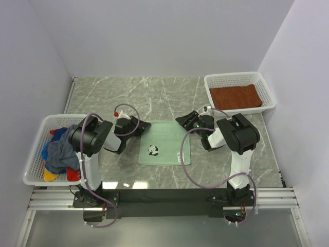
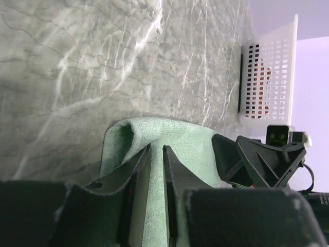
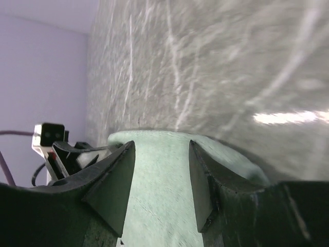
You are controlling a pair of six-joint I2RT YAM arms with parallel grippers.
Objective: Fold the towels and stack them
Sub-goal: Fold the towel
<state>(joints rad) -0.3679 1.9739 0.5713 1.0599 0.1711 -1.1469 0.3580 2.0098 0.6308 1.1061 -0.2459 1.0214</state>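
Note:
A pale mint-green towel (image 1: pixel 163 142) with a panda print lies flat in the middle of the table. My left gripper (image 1: pixel 140 127) is at its far left corner; in the left wrist view the fingers (image 2: pixel 157 146) stand almost together with the towel's (image 2: pixel 190 139) raised edge between them. My right gripper (image 1: pixel 186 122) is at the far right corner, open, its fingers (image 3: pixel 161 144) straddling the towel (image 3: pixel 226 154). A rust-brown towel (image 1: pixel 235 96) lies in the right basket. A slate-blue towel (image 1: pixel 64 146) and bright patterned ones (image 1: pixel 50 154) are heaped in the left basket.
The white mesh basket (image 1: pixel 236 75) stands at the far right, also in the left wrist view (image 2: pixel 270 77). Another white basket (image 1: pixel 32 154) sits at the left edge. The marble table (image 1: pixel 133 95) runs back to the wall. Each gripper shows in the other's wrist view.

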